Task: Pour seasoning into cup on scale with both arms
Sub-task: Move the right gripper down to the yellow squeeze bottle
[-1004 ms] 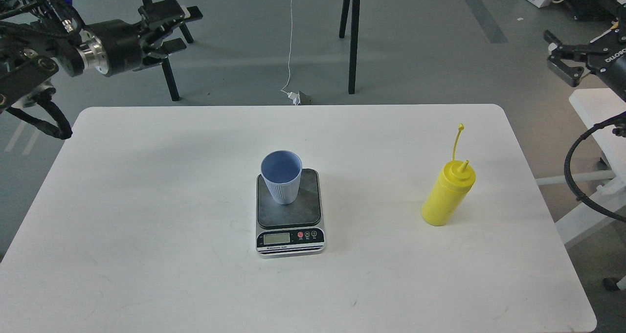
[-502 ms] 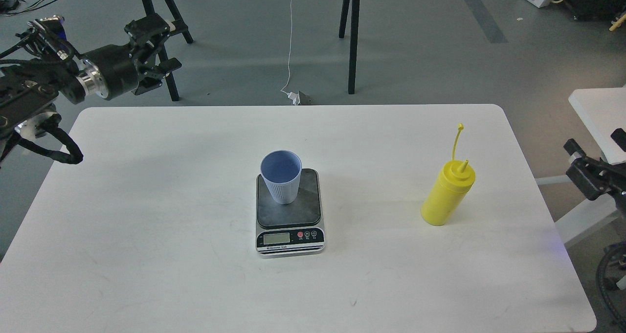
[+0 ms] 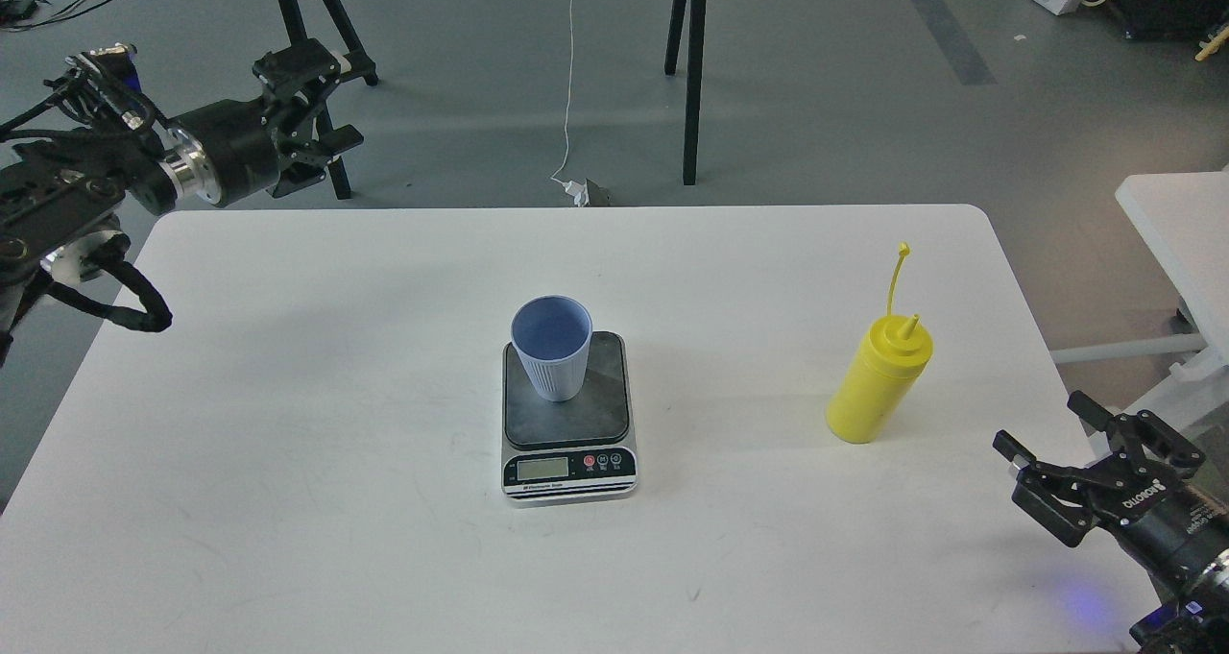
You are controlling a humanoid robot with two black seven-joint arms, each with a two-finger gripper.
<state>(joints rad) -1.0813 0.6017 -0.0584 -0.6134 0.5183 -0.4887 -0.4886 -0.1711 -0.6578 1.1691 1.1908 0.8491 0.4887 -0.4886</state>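
Observation:
The light blue ribbed cup [image 3: 552, 347] stands upright on the dark platform of the small scale [image 3: 568, 462] at the table's middle. The yellow seasoning bottle [image 3: 879, 377] stands upright on the right side, its cap strap sticking up. My left gripper [image 3: 309, 107] is open and empty, beyond the table's far left corner, far from the cup. My right gripper [image 3: 1045, 433] is open and empty, low over the table's right front edge, right of and below the bottle, apart from it.
The white table [image 3: 336, 443] fills the view. Black trestle legs [image 3: 693, 68] and a white cable [image 3: 569, 87] are on the grey floor behind it. A second white table edge [image 3: 1176, 222] is at the far right.
My right arm has dropped from high at the far right to the table's right front edge, with its gripper now open toward the bottle. My left arm shifted slightly. Cup, scale and bottle have not moved.

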